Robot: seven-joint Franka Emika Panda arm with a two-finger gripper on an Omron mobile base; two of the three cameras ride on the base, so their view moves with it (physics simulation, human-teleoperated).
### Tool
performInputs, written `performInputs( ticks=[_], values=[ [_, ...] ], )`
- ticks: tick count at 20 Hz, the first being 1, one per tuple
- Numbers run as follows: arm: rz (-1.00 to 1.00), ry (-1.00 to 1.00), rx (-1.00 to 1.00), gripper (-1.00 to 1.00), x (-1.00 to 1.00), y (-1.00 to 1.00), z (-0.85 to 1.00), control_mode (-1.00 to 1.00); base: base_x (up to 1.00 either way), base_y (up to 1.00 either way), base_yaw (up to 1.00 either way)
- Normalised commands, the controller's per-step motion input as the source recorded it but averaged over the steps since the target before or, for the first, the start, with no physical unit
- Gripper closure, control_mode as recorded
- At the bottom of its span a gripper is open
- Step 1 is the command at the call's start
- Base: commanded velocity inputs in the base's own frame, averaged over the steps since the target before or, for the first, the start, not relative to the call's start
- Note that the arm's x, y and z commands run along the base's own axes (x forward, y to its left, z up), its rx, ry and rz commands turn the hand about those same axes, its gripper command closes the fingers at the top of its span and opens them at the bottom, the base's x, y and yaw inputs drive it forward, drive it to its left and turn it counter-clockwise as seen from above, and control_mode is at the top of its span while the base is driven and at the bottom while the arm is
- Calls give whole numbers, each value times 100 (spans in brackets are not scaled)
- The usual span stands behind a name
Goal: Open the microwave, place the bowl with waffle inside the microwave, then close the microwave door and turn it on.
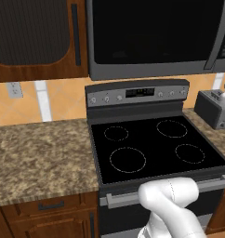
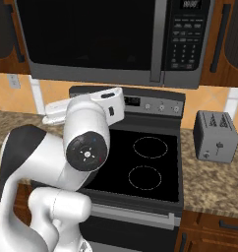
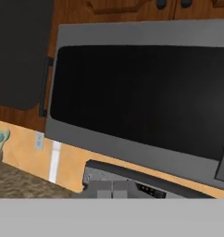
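1. I see the microwave [image 2: 111, 39] hanging above the black stove [image 1: 156, 144].
2. The microwave door [image 3: 141, 99] is shut.
3. My end effector [image 3: 112, 189] is pinched tight and holds nothing.
4. A grey toaster [image 2: 215, 135] sits on the countertop [image 1: 40, 153].

Microwave [image 2: 111, 42] shut, mounted high above the stove.

We see a large, wide black box in a dark grey frame, set between wooden wall cabinets. The microwave door [image 1: 149, 32] is a broad black glass panel, closed flush with the frame. We find its long grey bar handle [image 2: 157, 42] standing upright along the door's right side, just beside the keypad panel. In the hand view the door [image 3: 141, 99] appears tilted.
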Motion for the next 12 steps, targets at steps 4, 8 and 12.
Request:
performInputs(
  ticks=[4, 8, 12],
  values=[
    [-19, -2, -8, 100, 17, -9, -9, -100, 0, 0, 0],
    [-12, -2, -1, 100, 19, -25, -1, -100, 0, 0, 0],
    [-2, -5, 0, 100, 16, -18, 0, -100, 0, 0, 0]
  ],
)
